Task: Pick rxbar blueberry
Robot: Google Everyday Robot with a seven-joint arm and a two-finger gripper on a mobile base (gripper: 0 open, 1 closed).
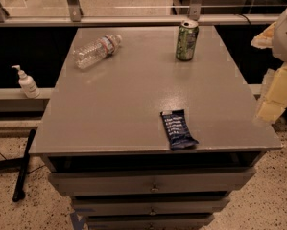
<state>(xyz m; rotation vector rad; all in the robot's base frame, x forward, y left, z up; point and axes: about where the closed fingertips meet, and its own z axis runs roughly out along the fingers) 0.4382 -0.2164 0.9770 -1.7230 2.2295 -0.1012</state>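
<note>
The rxbar blueberry [177,129] is a small flat bar in a dark navy wrapper with white lettering. It lies flat on the grey table top [124,99], close to the front edge and right of the middle. My gripper [273,99] shows as pale white and yellowish parts at the right edge of the view, beside the table's right edge. It is well to the right of the bar and a little higher in the picture, and does not touch it.
A green drink can [186,40] stands upright at the back right of the table. A clear plastic bottle [96,51] lies on its side at the back left. Drawers [152,186] are below the top. A pump bottle [27,83] stands on a ledge to the left.
</note>
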